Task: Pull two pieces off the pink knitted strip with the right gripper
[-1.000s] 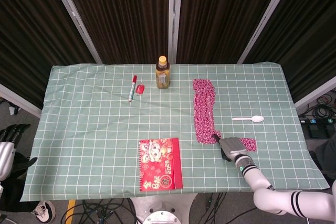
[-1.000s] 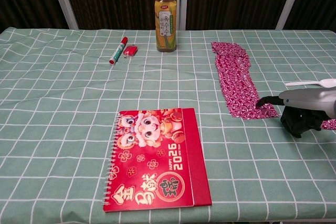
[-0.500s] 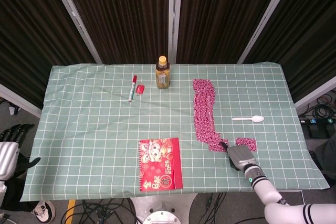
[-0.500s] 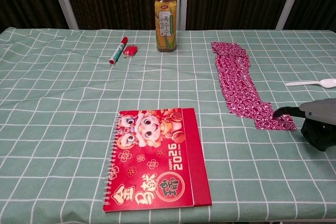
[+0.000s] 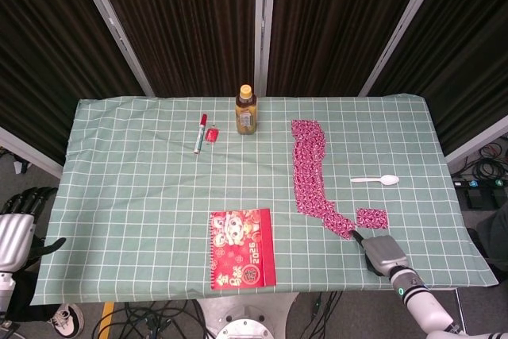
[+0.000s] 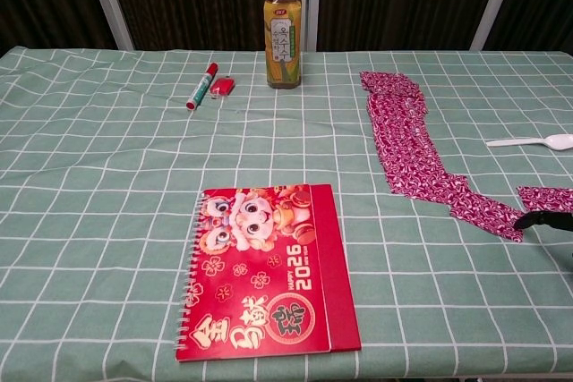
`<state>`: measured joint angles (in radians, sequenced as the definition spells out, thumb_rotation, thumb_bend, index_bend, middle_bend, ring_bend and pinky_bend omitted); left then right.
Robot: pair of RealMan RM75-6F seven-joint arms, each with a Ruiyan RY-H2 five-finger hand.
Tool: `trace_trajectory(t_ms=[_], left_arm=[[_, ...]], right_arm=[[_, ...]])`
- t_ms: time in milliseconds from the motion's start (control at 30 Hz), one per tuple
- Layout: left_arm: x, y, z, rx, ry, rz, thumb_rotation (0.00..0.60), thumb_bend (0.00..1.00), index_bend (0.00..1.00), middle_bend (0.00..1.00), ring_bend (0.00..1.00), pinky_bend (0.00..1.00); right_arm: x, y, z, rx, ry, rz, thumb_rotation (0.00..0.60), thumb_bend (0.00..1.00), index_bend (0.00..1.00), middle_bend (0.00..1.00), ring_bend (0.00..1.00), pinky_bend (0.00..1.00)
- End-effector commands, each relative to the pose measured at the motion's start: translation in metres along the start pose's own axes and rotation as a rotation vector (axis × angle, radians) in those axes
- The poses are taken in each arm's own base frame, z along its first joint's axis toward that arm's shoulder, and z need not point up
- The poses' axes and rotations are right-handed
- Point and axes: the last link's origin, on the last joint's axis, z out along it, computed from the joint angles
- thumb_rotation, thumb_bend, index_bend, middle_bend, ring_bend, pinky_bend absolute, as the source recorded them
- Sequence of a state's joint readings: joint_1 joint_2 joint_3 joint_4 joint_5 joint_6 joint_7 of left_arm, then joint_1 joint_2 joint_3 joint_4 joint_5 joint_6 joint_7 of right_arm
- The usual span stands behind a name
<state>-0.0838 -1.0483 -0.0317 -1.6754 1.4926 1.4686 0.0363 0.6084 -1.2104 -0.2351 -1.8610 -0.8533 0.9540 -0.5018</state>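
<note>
**Second card being slid away**

The row of overlapping pink-backed cards lies right of centre on the checked tablecloth (image 5: 143, 172), its near end dragged toward the right hand (image 5: 383, 253), whose fingertip holds it. One separate card (image 5: 371, 217) lies beside. The cards look thin, light and stiff; grip near the end.

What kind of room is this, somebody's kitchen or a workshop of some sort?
Most likely a lab or test room, not a kitchen. Dark curtains on metal poles close off the table, loose cables run on the floor below it, and a robot hand works at the near edge.
</note>
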Motion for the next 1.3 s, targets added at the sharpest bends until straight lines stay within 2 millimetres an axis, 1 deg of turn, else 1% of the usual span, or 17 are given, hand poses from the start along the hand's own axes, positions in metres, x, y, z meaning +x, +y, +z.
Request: trace_trajectory(t_ms=[33,133,200,367,567,733,933,1100,1300], left_arm=[[0.000,0.000,0.000,0.000,-0.001,0.001,0.600,0.10,0.15,0.14,0.10,0.17],[0.000,0.002,0.001,-0.004,0.002,0.001,0.600,0.10,0.15,0.14,0.10,0.17],[0.001,0.002,0.001,-0.005,0.004,-0.001,0.600,0.10,0.15,0.14,0.10,0.17],[0.001,0.000,0.001,0.004,0.002,-0.002,0.600,0.10,0.15,0.14,0.10,0.17],[0.002,-0.004,0.000,0.012,0.003,-0.004,0.600,0.10,0.15,0.14,0.10,0.17],[0.000,-0.005,-0.001,0.013,-0.002,-0.006,0.600,0.10,0.15,0.14,0.10,0.17],[0.000,-0.005,-0.002,0.010,0.000,-0.005,0.600,0.10,0.15,0.14,0.10,0.17],[0.000,-0.004,-0.002,0.006,-0.001,-0.003,0.600,0.10,0.15,0.14,0.10,0.17],[0.000,-0.003,-0.002,0.003,-0.001,-0.002,0.600,0.10,0.15,0.14,0.10,0.17]], right_arm=[[0.000,0.001,-0.004,0.006,0.016,0.014,0.600,0.97,0.06,0.91,0.80,0.69],[0.006,0.000,-0.004,0.019,0.060,0.041,0.600,0.97,0.06,0.91,0.80,0.69],[0.009,-0.003,-0.001,0.026,0.081,0.054,0.600,0.97,0.04,0.91,0.80,0.69],[0.016,-0.013,0.014,0.040,0.105,0.068,0.600,0.97,0.03,0.91,0.80,0.69],[0.016,-0.019,0.025,0.028,0.072,0.066,0.600,0.97,0.03,0.91,0.80,0.69],[0.012,-0.019,0.027,0.020,0.023,0.071,0.600,0.97,0.03,0.91,0.80,0.69],[0.009,-0.016,0.024,0.018,0.002,0.058,0.600,0.97,0.05,0.91,0.80,0.69],[0.002,-0.018,0.013,0.041,-0.022,0.063,0.600,0.97,0.06,0.91,0.80,0.69],[-0.011,-0.013,-0.003,0.046,-0.044,0.034,0.600,0.97,0.06,0.91,0.80,0.69]])
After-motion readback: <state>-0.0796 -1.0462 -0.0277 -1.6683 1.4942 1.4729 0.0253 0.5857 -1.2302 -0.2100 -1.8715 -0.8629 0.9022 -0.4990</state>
